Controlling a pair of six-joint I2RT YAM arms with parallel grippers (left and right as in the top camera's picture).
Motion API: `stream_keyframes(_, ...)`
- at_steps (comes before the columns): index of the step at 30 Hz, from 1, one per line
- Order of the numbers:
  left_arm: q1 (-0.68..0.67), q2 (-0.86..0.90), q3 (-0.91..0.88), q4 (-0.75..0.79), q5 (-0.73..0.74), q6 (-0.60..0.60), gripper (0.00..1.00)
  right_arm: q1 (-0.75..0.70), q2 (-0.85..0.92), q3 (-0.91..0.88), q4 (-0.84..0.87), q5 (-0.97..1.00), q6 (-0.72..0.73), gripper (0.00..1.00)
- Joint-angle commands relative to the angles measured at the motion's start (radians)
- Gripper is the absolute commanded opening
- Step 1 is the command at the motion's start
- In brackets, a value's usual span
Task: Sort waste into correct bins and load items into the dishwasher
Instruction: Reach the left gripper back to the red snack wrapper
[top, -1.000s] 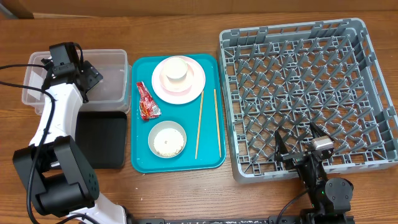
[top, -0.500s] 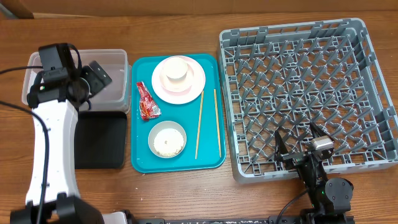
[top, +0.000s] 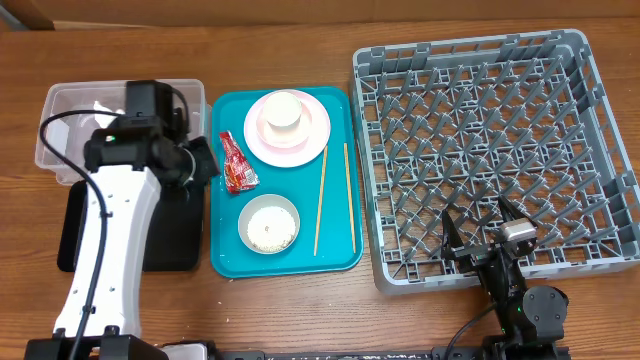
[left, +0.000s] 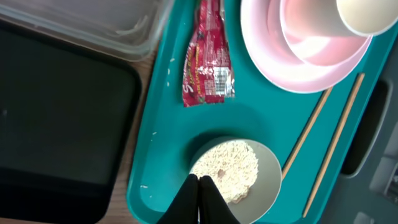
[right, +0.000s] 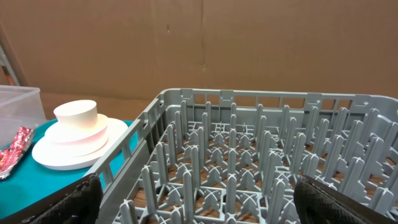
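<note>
Two chopsticks lie lengthwise along the three o'clock side of the teal tray. With them are the pink plate at twelve o'clock, carrying a white cup, and the bowl of rice at six o'clock. The dishes sit grouped within reach of the grey rack at three o'clock of the tray. The red wrapper lies flat by the tray's nine o'clock edge, closest to the clear tub and the black tray. A white wad appears to lie in the tub. The left gripper hovers over that side of the tray, its fingers pressed together on nothing, so it likely must part them before taking the wrapper. The right gripper sits at the rack's six o'clock rim, fingers spread and empty, probably parked clear of the work.
</note>
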Motion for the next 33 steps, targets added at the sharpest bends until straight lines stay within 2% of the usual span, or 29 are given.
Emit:
stream_keyframes(1, -0.055, 0.009, 0.006, -0.001, -0.050, 0.026, 0.04, -0.003, -0.009, -0.011, 0.005, -0.005, 0.000, 1.00)
stream_keyframes(8, -0.147, 0.027, -0.011, 0.025, -0.054, 0.021, 0.04, -0.003, -0.009, -0.011, 0.005, -0.005, 0.000, 1.00)
stream_keyframes(12, -0.177, 0.034, -0.052, 0.073, -0.138, -0.048, 0.07, -0.003, -0.009, -0.011, 0.005, -0.005, 0.000, 1.00)
stream_keyframes(14, -0.177, 0.034, -0.082, 0.092, -0.151, -0.072, 0.14, -0.003, -0.009, -0.011, 0.005, -0.005, 0.000, 1.00)
stream_keyframes(17, -0.177, 0.034, -0.136, 0.144, -0.151, -0.072, 0.32, -0.003, -0.009, -0.011, 0.005, -0.005, 0.000, 1.00)
stream_keyframes(21, -0.177, 0.034, -0.181, 0.215, -0.152, -0.068, 0.41, -0.003, -0.009, -0.011, 0.005, -0.005, 0.000, 1.00)
stream_keyframes(33, -0.177, 0.034, -0.279, 0.428, -0.156, -0.056, 0.43, -0.003, -0.009, -0.011, 0.005, -0.005, 0.000, 1.00)
